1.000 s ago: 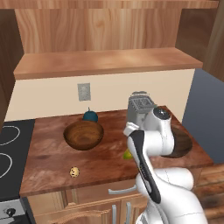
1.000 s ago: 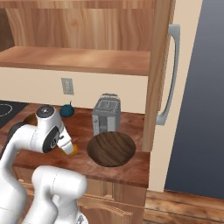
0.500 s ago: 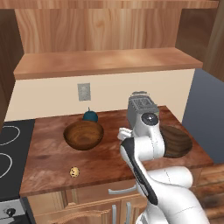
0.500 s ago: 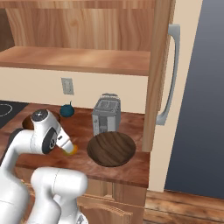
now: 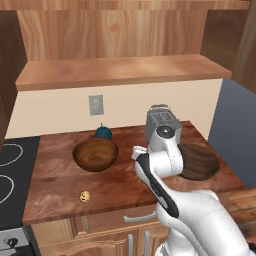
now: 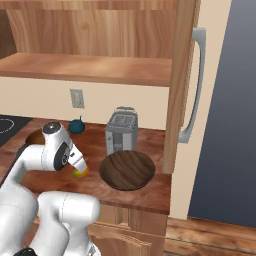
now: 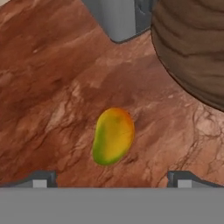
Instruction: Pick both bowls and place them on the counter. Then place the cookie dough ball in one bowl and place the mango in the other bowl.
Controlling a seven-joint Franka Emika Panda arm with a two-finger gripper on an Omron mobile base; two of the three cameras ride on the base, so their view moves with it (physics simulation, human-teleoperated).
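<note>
Below my gripper (image 7: 112, 177): the small oval yellow-green mango with an orange blush (image 7: 113, 136) lies bare on the reddish-brown wood-grain bench (image 7: 52, 87), between the two finger tips, which stand wide apart and hold nothing.
Targets: the wider, shallower dark brown wooden bowl (image 5: 199, 161) sits just beside the mango towards the bench's right end; the deeper reddish-brown wooden bowl (image 5: 95, 154) stands well apart to the left.
Dough: the tiny tan speckled cookie dough ball (image 5: 85, 196) rests near the bench's front edge, not yet in a bowl.
Slip risk: I judge the smooth oval fruit could squirt or roll out if my fingers close across its long axis or off-centre.
Collision risk: the grey metal toaster (image 7: 118, 17) and the shallow bowl's rim flank the mango; a skewed descent could nudge either.
Open room: bare bench lies left of the mango.
Edges: in the right base view the shallow bowl reaches close to the front edge (image 6: 145, 195), so I judge a bump could push it off.
</note>
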